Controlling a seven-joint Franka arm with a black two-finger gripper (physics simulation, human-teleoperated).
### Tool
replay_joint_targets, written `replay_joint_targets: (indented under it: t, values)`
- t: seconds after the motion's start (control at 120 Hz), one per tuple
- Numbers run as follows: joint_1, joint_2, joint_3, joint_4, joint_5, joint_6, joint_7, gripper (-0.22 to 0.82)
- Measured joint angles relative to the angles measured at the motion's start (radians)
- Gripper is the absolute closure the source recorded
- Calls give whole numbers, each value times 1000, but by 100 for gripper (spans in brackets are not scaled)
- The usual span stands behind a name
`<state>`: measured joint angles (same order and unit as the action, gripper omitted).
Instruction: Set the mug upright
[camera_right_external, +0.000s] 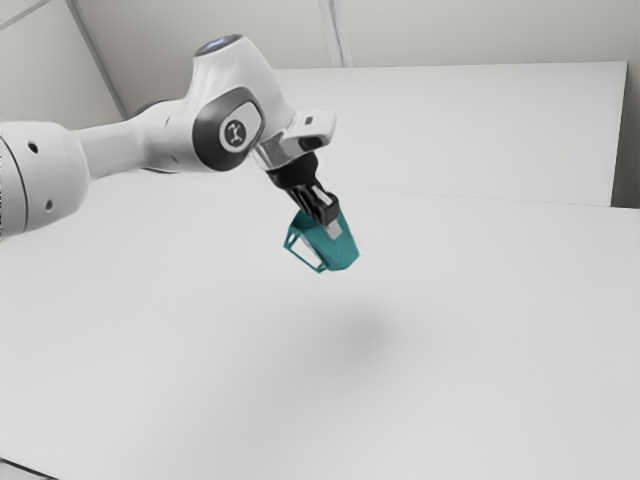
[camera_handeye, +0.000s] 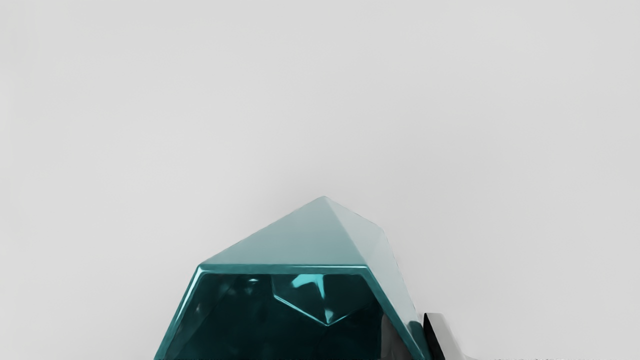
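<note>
Your black two-finger gripper (camera_right_external: 328, 222) is pinching the wall of a teal, flat-faceted mug (camera_right_external: 341, 251): in the wrist view one pale grey fingertip pad (camera_handeye: 444, 336) is pressing outside the wall, and a grey shape just inside the mouth is suggesting its partner. Closest to the hand, the mug's angular rim (camera_handeye: 285, 269) is facing the gripper. Beyond it, the body is slanting down and away, its base pointing low toward the exterior view's right, while the straight-edged handle (camera_right_external: 304, 260) is hanging on the lower side. Farther below, a soft shadow (camera_right_external: 368, 332) is falling on the plain white table (camera_right_external: 200, 390), and the mug is hovering above it, tilted rather than upright.

Judging by its glossy, hard faces, you are likely handling something stiff, fairly light and a little slippery, perhaps brittle if knocked. With the hold sitting at the rim, the weight is probably hanging off-centre, so the mug could be pivoting between the pads. The flat wall near the rim is offering a fair hold; bringing the base level over the table is calling for a slow wrist and a gentle touchdown.
</note>
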<state>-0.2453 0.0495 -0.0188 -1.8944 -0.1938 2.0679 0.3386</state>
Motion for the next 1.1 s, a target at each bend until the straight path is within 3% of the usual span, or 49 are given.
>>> replay_joint_targets:
  t: [0.208, 0.467, 0.875, 0.933, 1.1]
  values:
    - [179, 48, 52, 44, 83, -22, -42, 78]
    - [179, 175, 64, 109, 112, -31, -72, 78]
    - [199, 211, 66, -6, 117, 17, -114, 78]
    - [199, 214, 65, -6, 118, 21, -118, 72]
    - [199, 197, 65, -6, 113, 25, -121, 36]
